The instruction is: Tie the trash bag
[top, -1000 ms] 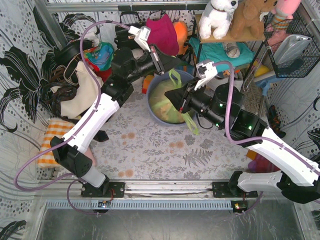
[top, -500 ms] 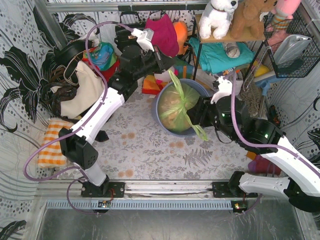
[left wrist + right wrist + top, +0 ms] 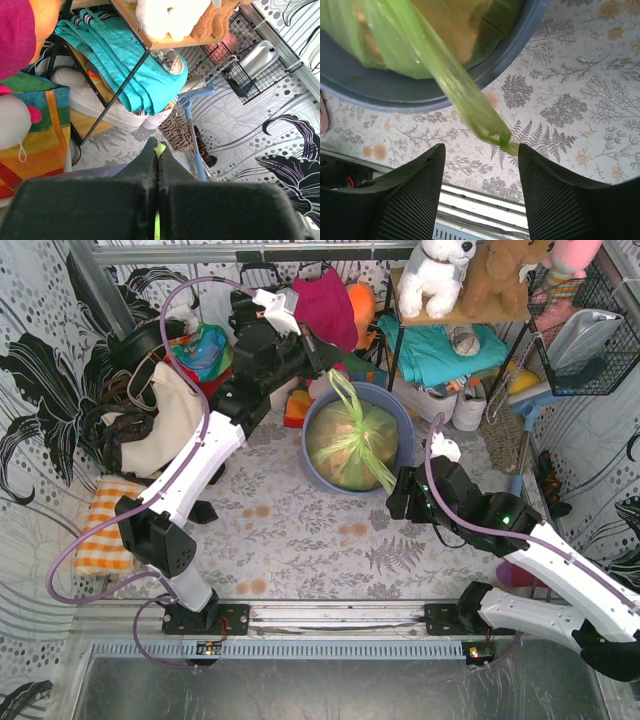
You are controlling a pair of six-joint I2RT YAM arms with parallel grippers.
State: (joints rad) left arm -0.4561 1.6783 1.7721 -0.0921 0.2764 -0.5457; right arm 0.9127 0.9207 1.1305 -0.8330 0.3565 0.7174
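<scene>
Lime-green film of the trash bag [image 3: 352, 440] bulges inside the blue-grey bin [image 3: 404, 430], just below the left gripper [image 3: 328, 368]. One handle strip [image 3: 345, 398] runs taut from the bag up to that gripper. Only the left wrist view proves the pinch: a green sliver [image 3: 161, 148] sits in the seam between the black fingers, which are pressed together. The other strip [image 3: 382, 475] trails over the bin rim toward the right gripper [image 3: 400, 502]. From above that gripper's state is unclear. The right wrist view shows its fingers [image 3: 415, 190] spread, with the strip's end [image 3: 492, 132] dangling between them. Whether it brushes a finger I cannot tell.
</scene>
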